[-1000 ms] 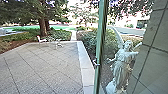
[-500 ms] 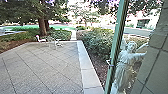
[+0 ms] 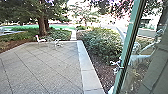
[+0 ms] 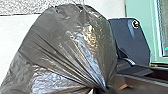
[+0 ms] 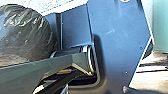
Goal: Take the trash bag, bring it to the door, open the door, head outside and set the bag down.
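Bag (image 4: 72, 42) first: dark, shiny and full, its folds drawn together into a tight neck at the left gripper (image 4: 101, 89), which is closed on it. Pale ground and a strip of speckled paving show behind the bag; whether it touches them I cannot tell. The right wrist view has the bag's rounded side too, but how the right gripper stands, wide or narrow, I cannot tell.

Ahead of the robot lies the paved yard (image 3: 47, 67), crossed by slanting joints. A pale curb (image 3: 86, 67) runs along its right edge, with mulch (image 3: 98, 67) and a broad shrub (image 3: 102, 43) beyond. Near the yard's far edge stands a white chair (image 3: 40, 40), and beside it other white furniture (image 3: 57, 43), too small to make out. A tree trunk (image 3: 42, 27) rises past that edge. On the right, a green frame (image 3: 128, 37) leans across the view, and a pale statue (image 3: 140, 60) shows through the glass beside it.
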